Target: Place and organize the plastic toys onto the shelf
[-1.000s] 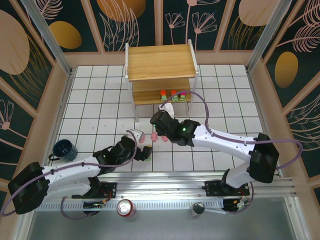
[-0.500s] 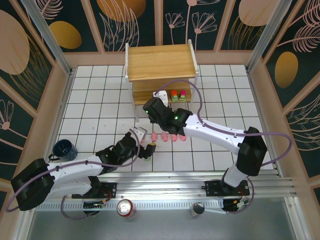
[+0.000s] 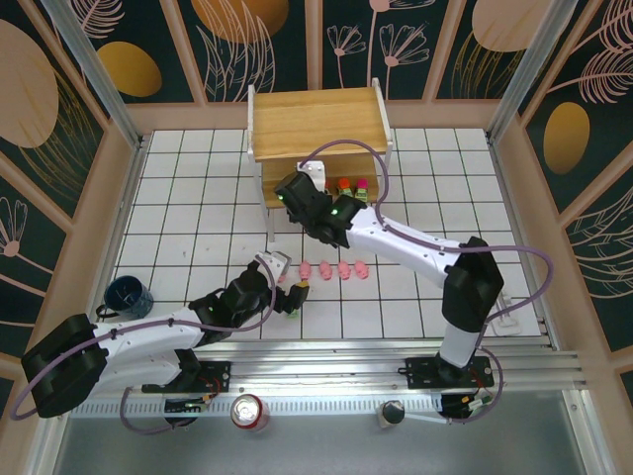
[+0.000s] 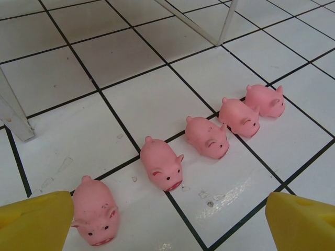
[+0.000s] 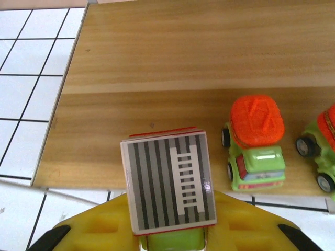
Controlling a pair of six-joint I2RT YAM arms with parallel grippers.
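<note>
Five pink pigs (image 4: 208,137) stand in one row, from lower left to upper right of the left wrist view. The right wrist view holds three small green-based trucks: one grey-topped truck (image 5: 170,180) at lower centre, one orange-topped truck (image 5: 256,141) to its right, and a third truck (image 5: 322,157) cut by the right edge. The top view adds one magenta-topped truck (image 3: 362,186). There is one shelf (image 3: 316,124) with two boards, one dark blue mug (image 3: 129,295) at lower left, and one red can (image 3: 249,412) at the bottom edge.

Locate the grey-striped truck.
Right wrist view: the grey-striped truck sits between the right fingers at the lower shelf board's front edge, left of the orange-topped truck.
</note>
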